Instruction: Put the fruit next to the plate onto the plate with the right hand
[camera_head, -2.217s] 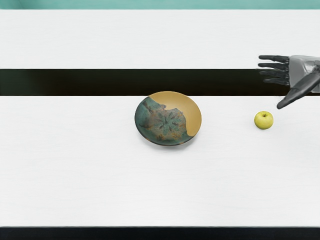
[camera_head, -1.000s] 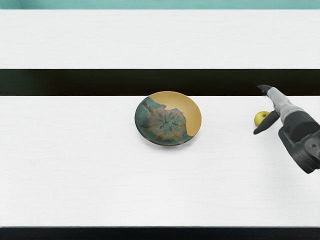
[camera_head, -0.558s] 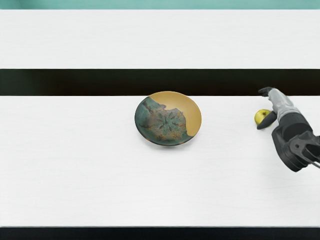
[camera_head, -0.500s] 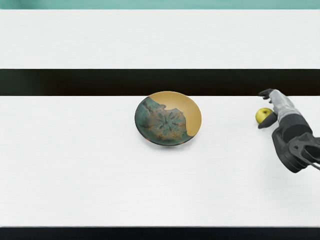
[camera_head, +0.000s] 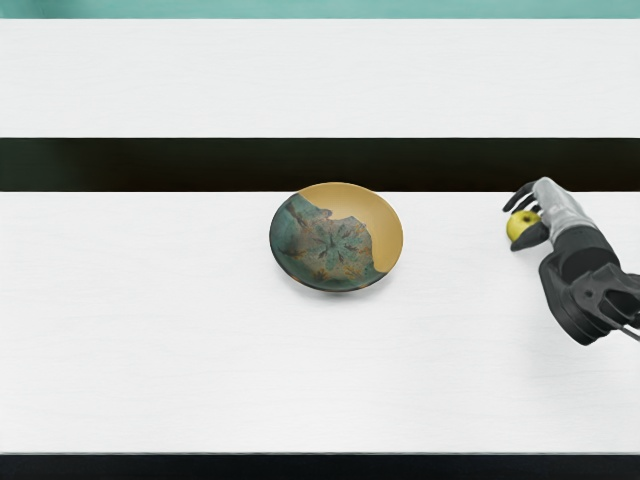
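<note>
A small yellow-green apple (camera_head: 520, 224) is at the right of the white table, well to the right of the plate. The plate (camera_head: 383, 228) is round, ochre with a teal floral pattern, and sits at the table's middle with nothing on it. My right hand (camera_head: 526, 214) comes in from the right edge and has its dark fingers curled over the top of the apple and its thumb under the near side. The apple is partly hidden by the hand. Whether it is off the table I cannot tell. The left arm is out of view.
A dark gap (camera_head: 200, 164) runs across the picture behind the plate, splitting the near white table (camera_head: 200, 350) from a far white surface (camera_head: 300, 80). The near table's front edge is at the bottom of the picture.
The right hand dropped from above the gap to the apple, and its fingers closed round it. The apple has shifted slightly up and left in the picture. The plate has not moved.
</note>
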